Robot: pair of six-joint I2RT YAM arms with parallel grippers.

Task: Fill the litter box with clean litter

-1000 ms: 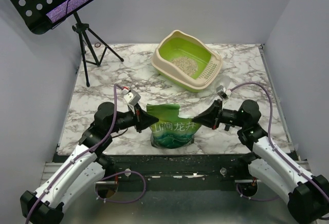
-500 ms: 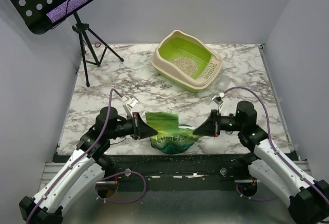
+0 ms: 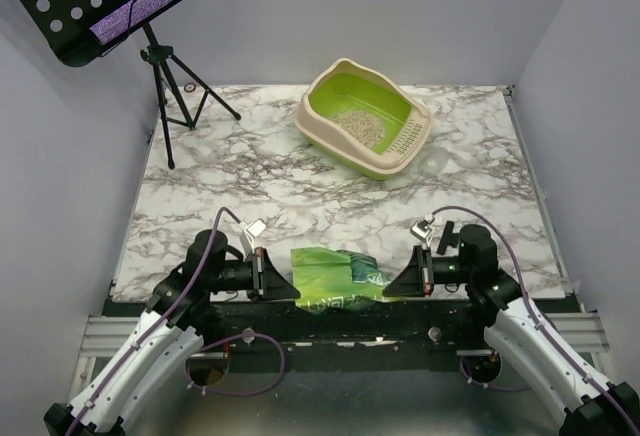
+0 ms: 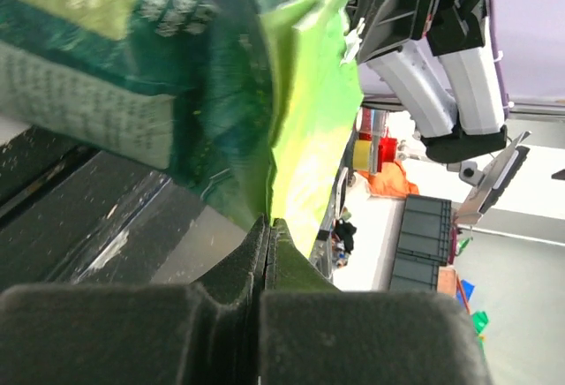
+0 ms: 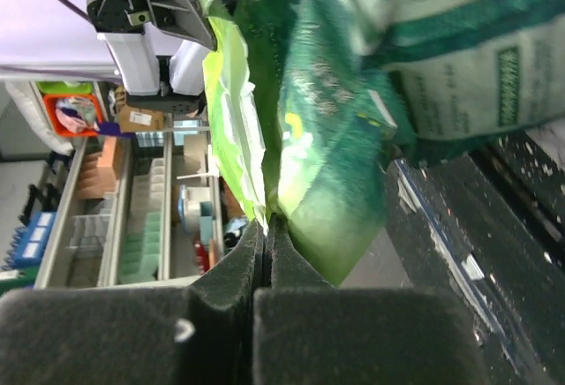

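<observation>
The left gripper (image 3: 289, 288) and the right gripper (image 3: 389, 287) each have their jaws shut tight on an edge of the green bag (image 3: 335, 278), one at either side. The bag hangs low between them at the near edge of the table (image 3: 230, 196).

The litter box (image 3: 330, 146) sits well apart, at the far side and a little right of centre, with a small patch of clean litter (image 3: 358, 126) on its floor, so filling looks barely begun. To do this step well, I judge both arms should rise together and level, carry the bag over the tray, and tip only once its opening is above the green basin (which end is open I cannot tell).

The bag is thin, crinkly printed film, glossy and limp, so it will sag and fold between the pinches. The tray is rigid, smooth plastic with a beige slotted rim and a lime-green inside. The granules are pale, loose and sandy, and likely to scatter on the marble-patterned top
</observation>
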